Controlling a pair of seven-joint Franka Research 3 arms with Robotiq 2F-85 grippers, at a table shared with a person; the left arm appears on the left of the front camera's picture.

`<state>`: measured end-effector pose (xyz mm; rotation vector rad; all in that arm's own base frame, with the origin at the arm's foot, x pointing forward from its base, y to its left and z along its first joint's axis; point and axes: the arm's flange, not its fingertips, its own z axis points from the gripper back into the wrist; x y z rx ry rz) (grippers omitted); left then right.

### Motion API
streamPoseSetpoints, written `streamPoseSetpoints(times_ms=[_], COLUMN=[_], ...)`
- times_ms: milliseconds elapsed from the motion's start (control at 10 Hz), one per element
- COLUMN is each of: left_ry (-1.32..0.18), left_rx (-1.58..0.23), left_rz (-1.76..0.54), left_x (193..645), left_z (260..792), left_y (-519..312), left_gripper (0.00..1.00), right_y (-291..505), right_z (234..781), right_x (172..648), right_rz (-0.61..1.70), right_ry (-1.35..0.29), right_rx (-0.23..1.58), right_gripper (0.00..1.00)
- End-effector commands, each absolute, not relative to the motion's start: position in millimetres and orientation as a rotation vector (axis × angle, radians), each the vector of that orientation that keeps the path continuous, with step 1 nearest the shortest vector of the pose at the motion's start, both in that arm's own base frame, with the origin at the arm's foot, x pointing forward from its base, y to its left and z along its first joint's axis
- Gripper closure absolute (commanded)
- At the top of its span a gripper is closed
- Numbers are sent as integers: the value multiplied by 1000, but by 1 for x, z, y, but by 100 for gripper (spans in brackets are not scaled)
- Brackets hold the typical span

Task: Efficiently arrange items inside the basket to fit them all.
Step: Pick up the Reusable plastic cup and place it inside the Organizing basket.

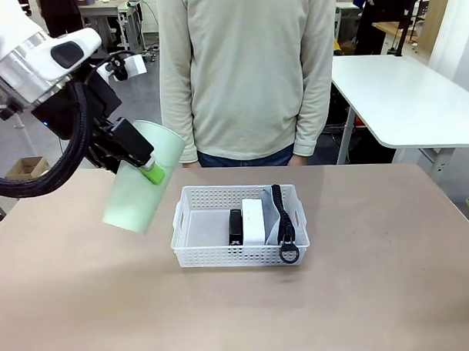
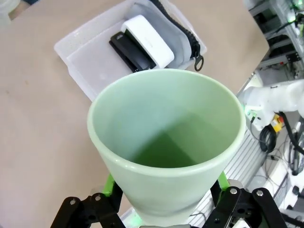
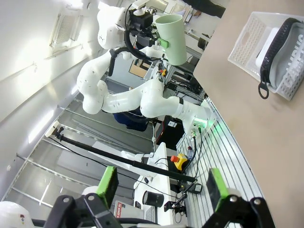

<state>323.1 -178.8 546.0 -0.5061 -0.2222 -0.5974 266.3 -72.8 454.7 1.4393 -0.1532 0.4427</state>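
My left end effector (image 1: 144, 167) was closed on the green cup (image 1: 140, 190) and held it tilted in the air, above the table (image 1: 377, 294) and to the left of the basket (image 1: 238, 225). In my left wrist view the cup (image 2: 166, 156) was so big that it hid most of my fingers (image 2: 110, 184); I could see just thin green strips on each side. It also covered the near end of the basket (image 2: 76, 52).

Inside the basket lay the black stapler (image 1: 235, 225), with the white box (image 1: 254, 219) just beside it. The grey pouch (image 1: 274, 212) stood along the right wall, beside the box. Its black strap (image 1: 286, 235) hung over the front edge. The basket's white slotted wall was cut off in my right wrist view.

My right end effector (image 3: 161, 187) was open and held nothing, with its green pads well apart.

A person (image 1: 246, 67) stood at the far side of the table.
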Motion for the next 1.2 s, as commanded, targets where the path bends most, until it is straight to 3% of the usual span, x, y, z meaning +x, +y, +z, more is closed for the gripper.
streamPoseSetpoints(times_ms=[0, 200, 700, 1100], left_ry=[-145, -45, 109, 145], left_rx=[-495, -462, -378, -324], left_rz=[-383, -371, -167, -53], left_x=[326, 347, 458, 481], left_z=[537, 523, 468, 424], left_y=[-215, -253, -309, -308], left_gripper=[13, 13, 13, 13], right_y=[-72, -72, -72, -72], right_z=[457, 457, 457, 457], right_x=[265, 265, 265, 265], right_rz=[441, 441, 441, 441], right_ry=[-157, -157, -157, -157], right_rx=[1454, 1454, 1454, 1454], right_gripper=[0, 0, 0, 0])
